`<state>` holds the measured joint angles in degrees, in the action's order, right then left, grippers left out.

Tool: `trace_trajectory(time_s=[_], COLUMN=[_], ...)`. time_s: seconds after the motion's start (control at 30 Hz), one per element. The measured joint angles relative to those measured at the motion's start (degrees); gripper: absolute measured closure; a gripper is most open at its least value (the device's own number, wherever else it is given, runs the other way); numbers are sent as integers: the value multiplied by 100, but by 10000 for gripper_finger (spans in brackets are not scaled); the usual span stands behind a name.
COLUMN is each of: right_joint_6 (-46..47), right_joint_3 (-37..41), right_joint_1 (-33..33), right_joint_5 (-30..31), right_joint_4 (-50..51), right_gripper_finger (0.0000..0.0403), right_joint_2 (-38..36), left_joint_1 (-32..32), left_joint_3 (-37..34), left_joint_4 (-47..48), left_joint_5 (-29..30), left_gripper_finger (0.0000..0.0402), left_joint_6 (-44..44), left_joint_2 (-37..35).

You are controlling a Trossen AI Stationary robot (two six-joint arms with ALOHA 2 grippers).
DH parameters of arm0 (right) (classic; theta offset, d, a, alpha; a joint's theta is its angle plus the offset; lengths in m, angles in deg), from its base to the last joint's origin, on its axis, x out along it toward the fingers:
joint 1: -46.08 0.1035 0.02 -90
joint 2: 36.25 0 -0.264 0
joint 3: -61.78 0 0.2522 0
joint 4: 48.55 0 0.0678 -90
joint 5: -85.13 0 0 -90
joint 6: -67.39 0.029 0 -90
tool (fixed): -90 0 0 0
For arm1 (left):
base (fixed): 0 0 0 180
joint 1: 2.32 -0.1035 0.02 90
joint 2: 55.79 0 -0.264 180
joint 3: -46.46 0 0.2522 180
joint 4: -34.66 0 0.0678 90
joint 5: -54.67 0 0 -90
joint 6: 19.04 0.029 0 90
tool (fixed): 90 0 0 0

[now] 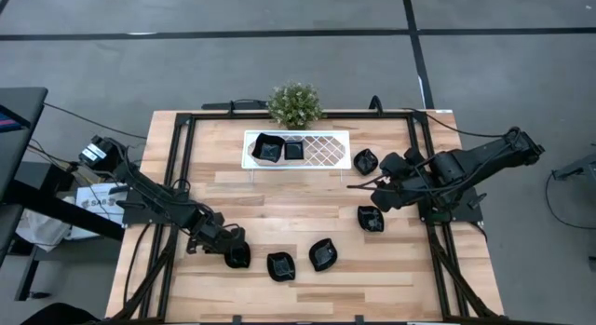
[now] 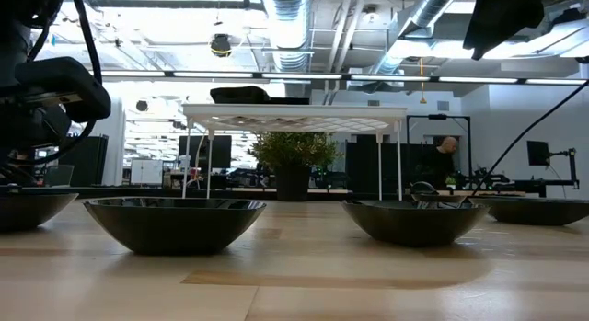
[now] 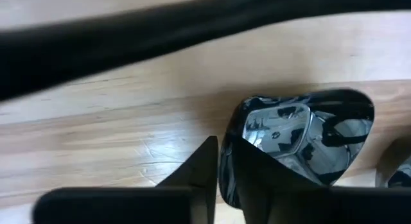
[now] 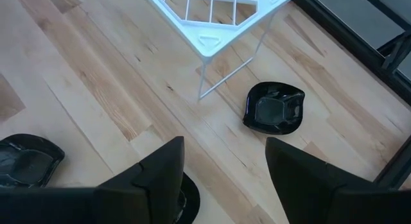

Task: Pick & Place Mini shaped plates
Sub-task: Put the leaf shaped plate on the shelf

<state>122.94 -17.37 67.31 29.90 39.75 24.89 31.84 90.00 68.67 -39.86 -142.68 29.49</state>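
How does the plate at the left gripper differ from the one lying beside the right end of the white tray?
The plate at the left gripper lies near the table's front edge, and the left gripper has a finger over its rim; the plate by the tray lies free, at the back, next to the white tray, with the open right gripper above the table nearby. Both are small glossy black dishes resting hollow-up on the wood.

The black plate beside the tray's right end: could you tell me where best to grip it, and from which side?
Probably by its raised rim, from above. The plate lies flat and alone on the table, clear of the tray; one finger in the shallow hollow, one outside. The right gripper is open nearby.
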Motion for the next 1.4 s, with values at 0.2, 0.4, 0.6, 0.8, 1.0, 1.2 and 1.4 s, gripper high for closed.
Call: trace_trajectory(time_s=[0.2,0.4,0.6,0.8,1.0,1.2,1.4], right_joint_6=[0,1,-2,-184,-1233,-2563,-3117], right_joint_3=[0,0,0,0,0,2,0], right_joint_1=[0,0,-10,-197,-434,-738,-1104], right_joint_5=[0,-2,0,-2,-21,-22,-26], right_joint_4=[-2,-26,-250,-876,-1993,-3069,-3686], right_gripper_finger=[189,189,189,189,189,189,189], right_joint_2=[0,0,0,0,1,2,108], left_joint_1=[-2,-2,-18,-251,-1017,-1858,-2371], left_joint_3=[0,0,0,0,0,101,576], left_joint_4=[-53,55,12,-225,-1251,-2115,-2179], left_joint_5=[3,9,882,2268,2981,2969,2832], left_gripper_finger=[394,395,395,396,397,397,397], left_joint_6=[111,693,1063,1674,3141,4476,5383], left_joint_2=[-39,-343,-1064,-1873,-2221,-2153,-1962])
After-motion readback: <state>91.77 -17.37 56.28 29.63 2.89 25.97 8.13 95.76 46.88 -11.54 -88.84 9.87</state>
